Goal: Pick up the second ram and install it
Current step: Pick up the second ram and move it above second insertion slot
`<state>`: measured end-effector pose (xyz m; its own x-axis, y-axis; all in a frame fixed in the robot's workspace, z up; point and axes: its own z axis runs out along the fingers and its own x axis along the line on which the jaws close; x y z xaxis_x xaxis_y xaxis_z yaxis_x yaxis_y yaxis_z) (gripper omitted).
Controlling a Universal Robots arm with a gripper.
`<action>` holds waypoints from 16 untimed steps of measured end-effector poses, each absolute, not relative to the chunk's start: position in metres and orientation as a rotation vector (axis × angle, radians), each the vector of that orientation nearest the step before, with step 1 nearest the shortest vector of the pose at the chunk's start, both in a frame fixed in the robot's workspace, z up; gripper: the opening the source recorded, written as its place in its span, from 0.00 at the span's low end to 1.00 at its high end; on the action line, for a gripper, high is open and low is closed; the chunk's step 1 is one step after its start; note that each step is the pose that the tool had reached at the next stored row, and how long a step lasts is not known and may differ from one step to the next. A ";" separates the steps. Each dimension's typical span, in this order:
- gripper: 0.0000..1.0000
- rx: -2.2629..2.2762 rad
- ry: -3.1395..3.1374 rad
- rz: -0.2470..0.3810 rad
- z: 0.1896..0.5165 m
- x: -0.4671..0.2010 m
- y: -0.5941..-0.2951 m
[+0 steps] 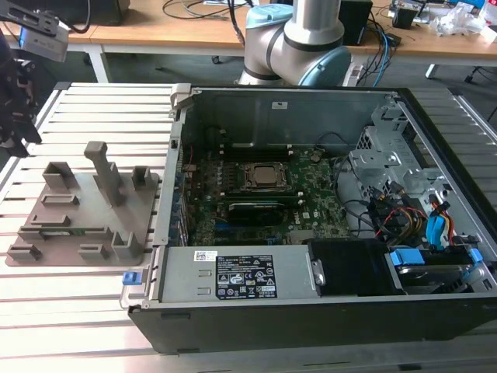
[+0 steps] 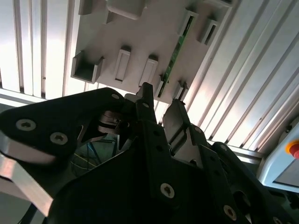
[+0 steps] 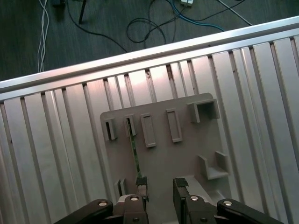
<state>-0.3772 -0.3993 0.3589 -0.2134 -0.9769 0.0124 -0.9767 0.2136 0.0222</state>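
- Looking through the first wrist view, I see the gripper (image 3: 160,185) with its two fingers parted to a moderate gap and holding nothing.
- One fingertip (image 3: 141,183) lines up over the near end of the second ram (image 3: 134,156); the other sits over bare plate beside it.
- The second ram stands on edge in the slots of the grey fixture plate (image 3: 159,154), a thin green strip running between two holders.
- From the exterior view, the gripper hangs high at that view's left edge, above the plate and apart from it, so I read no contact with the stick.
- The plate lies on the slatted table (image 1: 78,303), just beside the open computer case (image 1: 311,334), on the exterior view's left of it.
- Inside the case lies the green motherboard (image 1: 314,206), well apart from the gripper.
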 end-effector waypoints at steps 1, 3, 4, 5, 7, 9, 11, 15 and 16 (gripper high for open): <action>0.36 1.956 -2.428 -0.015 0.357 -0.377 -0.399; 0.36 1.956 -2.428 -0.015 0.354 -0.377 -0.399; 0.36 1.957 -2.427 -0.015 0.352 -0.377 -0.399; 0.36 1.957 -2.427 -0.015 0.351 -0.377 -0.399; 0.36 1.958 -2.427 -0.015 0.350 -0.377 -0.399; 0.36 1.958 -2.427 -0.015 0.348 -0.377 -0.399; 0.36 1.958 -2.426 -0.015 0.346 -0.377 -0.399; 0.36 1.959 -2.425 -0.015 0.342 -0.377 -0.399; 0.36 1.959 -2.425 -0.015 0.342 -0.377 -0.399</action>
<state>-0.3772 -0.3993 0.3415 -0.2100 -0.9776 0.0124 -0.9774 0.2102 0.0223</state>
